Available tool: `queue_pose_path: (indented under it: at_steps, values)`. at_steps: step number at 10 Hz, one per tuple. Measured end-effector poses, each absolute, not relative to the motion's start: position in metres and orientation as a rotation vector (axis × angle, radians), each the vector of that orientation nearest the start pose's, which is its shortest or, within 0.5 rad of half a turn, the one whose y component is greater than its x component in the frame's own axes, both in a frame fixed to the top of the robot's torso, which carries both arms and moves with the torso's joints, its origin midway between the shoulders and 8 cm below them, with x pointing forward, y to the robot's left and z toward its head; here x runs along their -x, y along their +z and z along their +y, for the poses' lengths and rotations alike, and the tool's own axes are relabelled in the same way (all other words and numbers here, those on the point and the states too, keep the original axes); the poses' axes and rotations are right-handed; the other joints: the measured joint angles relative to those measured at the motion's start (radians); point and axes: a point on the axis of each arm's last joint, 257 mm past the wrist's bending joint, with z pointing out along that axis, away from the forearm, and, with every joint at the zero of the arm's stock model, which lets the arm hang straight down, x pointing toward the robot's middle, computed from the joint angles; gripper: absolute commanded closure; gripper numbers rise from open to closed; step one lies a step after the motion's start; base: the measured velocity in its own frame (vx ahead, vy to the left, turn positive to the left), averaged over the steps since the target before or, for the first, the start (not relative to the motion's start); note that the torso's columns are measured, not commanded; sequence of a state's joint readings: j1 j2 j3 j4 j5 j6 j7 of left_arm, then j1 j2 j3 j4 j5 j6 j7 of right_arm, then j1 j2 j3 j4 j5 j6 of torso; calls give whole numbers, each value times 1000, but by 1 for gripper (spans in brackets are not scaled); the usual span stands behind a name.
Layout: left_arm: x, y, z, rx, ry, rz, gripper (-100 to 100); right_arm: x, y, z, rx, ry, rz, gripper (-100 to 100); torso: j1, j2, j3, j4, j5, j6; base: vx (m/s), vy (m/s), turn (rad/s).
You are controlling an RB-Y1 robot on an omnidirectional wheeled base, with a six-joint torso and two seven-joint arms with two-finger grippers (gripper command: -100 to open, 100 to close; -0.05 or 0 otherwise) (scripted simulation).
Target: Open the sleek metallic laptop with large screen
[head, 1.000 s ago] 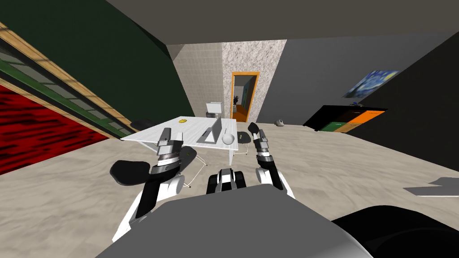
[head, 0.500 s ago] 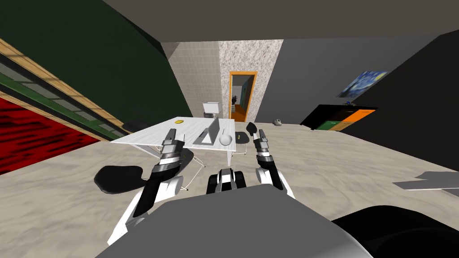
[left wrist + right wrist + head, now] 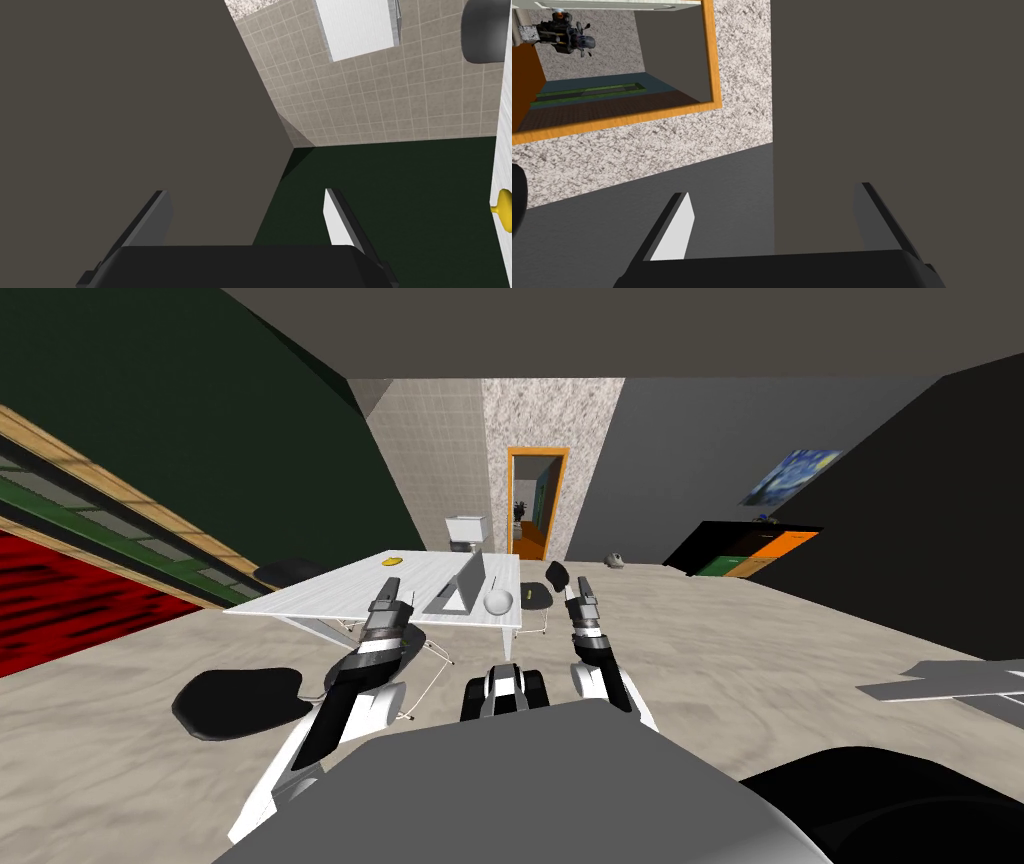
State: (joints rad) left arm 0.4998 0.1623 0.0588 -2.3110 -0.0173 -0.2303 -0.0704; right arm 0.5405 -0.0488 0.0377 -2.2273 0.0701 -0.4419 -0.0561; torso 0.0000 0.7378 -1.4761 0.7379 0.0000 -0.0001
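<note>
White sphere (image 3: 498,602) is sitting just right of the laptop (image 3: 462,585). Black chair (image 3: 238,701) is standing before the table (image 3: 300,593), second chair (image 3: 537,596) at its right end. Bare tabletop is stretching left of the laptop.

No text, label, brand, number or sign can be read on anything.

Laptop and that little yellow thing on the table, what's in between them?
Nothing: in the head view, only bare white table lies between the laptop and the yellow thing.
</note>
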Motion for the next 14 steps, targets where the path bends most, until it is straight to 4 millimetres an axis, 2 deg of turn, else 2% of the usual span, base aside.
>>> queue_pose_path:
  at_steps: [14]
  values:
    - [-397,-70,311,753,-917,1173,-100,-362,-27,-264,-728,1296,783,0,0,0,0,0,0,0,25,-36,-44]
